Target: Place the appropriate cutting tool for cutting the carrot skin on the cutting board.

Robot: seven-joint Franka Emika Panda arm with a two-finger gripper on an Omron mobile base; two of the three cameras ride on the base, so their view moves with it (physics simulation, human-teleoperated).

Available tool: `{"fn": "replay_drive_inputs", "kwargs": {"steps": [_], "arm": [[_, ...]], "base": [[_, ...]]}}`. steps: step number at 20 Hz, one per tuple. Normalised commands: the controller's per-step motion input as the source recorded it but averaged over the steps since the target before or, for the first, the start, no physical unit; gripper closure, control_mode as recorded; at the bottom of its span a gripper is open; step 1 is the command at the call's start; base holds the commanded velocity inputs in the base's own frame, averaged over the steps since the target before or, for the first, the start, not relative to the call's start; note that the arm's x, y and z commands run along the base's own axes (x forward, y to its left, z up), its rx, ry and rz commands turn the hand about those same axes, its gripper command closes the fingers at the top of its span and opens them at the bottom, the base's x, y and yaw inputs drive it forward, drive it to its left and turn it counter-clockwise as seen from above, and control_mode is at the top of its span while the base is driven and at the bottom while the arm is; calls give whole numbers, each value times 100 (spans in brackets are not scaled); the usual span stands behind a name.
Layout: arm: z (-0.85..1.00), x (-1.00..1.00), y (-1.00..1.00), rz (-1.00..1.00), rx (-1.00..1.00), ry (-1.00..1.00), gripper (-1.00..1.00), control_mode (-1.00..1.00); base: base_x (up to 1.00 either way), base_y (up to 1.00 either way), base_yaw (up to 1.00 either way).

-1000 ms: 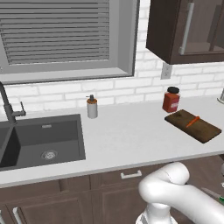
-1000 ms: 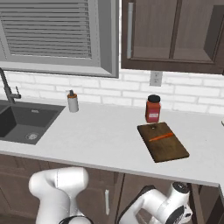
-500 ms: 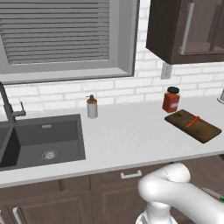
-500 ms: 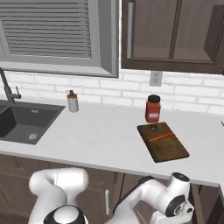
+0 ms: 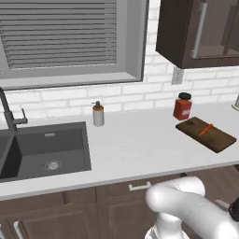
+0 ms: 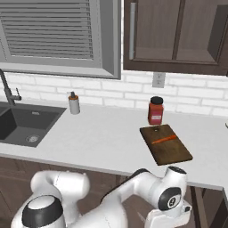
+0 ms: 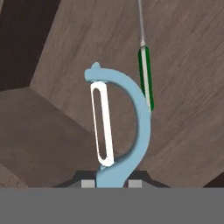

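Note:
The cutting tool, a pale blue peeler (image 7: pixel 127 127) with a white loop blade, stands up from between my gripper (image 7: pixel 111 183), which is shut on its stem. Behind it, in the hand view, lie wooden surfaces and a silver blade with a green handle (image 7: pixel 145 76). The dark brown cutting board (image 5: pixel 212 137) (image 6: pixel 171 151) lies on the right of the white counter. A thin orange carrot (image 5: pixel 206 130) (image 6: pixel 164 140) rests across it. My arm reaches down below the counter's front edge, in front of the board.
A red jar with a black lid (image 5: pixel 182 106) (image 6: pixel 156 111) stands just behind the board. A small soap bottle (image 5: pixel 98 114) (image 6: pixel 74 103) sits by the wall, and a dark sink (image 5: pixel 70 147) (image 6: pixel 44 118) with a faucet is at the left. Dark cabinets hang above.
The arm's wrist has lifted slightly below the counter edge in the right base view. The gripper stays shut; the things on the counter have not moved.

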Motion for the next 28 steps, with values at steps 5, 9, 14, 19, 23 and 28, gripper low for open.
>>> {"fn": "replay_drive_inputs", "kwargs": {"steps": [5,9,14,19,23,28], "arm": [[76,-17,55,5,0,1,100,-100],[85,-24,50,0,0,0,100,-100],[85,-14,42,0,-1,-2,100,-100],[72,-3,46,0,-2,-1,100,-100],[60,13,57,0,-2,0,100,-100],[24,45,48,6,0,-2,100,-100]], "base": [[0,0,0],[0,0,0],[0,0,0],[0,0,0],[0,0,0],[0,0,0]]}}
